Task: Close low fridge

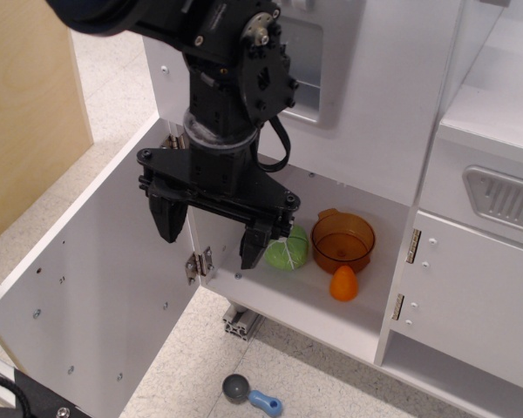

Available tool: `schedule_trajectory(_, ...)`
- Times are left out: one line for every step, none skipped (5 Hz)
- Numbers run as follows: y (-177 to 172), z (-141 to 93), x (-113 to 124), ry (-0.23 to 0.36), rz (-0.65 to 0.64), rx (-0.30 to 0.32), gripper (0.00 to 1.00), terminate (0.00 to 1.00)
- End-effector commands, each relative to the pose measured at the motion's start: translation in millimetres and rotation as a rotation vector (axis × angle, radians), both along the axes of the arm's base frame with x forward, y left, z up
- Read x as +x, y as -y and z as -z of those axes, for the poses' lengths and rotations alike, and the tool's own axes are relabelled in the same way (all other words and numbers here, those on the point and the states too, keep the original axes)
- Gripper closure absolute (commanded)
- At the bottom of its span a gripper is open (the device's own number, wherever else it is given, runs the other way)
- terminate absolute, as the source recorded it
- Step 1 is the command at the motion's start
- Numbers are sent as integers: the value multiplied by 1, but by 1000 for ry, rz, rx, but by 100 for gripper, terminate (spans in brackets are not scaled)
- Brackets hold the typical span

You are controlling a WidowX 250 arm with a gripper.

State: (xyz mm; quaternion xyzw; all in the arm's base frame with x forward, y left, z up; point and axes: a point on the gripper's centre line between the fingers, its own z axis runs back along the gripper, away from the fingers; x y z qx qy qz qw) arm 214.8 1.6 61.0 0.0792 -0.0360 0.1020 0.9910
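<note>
The low fridge [331, 300] is a white lower compartment standing open. Its large flat white door [96, 287] is swung wide out to the left, with metal hinges [198, 261] at its right edge. The handle is not in view. My black gripper [211, 237] hangs open and empty right at the hinge edge of the door, one finger [166, 222] on the door's side and the other [254, 246] in front of the compartment. Inside lie a green ball [288, 250], an orange cup [343, 240] and a small orange fruit [343, 284].
The upper white door with a recessed grey dispenser [309, 61] is above. A white cabinet with a ribbed grey panel [506, 196] stands to the right. A wooden panel [26, 104] is at left. A blue-handled utensil [251, 396] lies on the floor.
</note>
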Motion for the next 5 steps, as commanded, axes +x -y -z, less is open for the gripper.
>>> schedule_trajectory(0, 0, 0, 0, 0, 0, 0, 0)
schedule_trajectory(-37, -3, 0, 13, -31, -17, 0, 0)
schedule_trajectory(-80, -5, 2, 35, -29, 55, 0, 0)
schedule_trajectory(-126, -5, 5, 35, -26, 54, 0, 0)
schedule_trajectory(-157, -5, 6, 40, -1, -2, 0, 0)
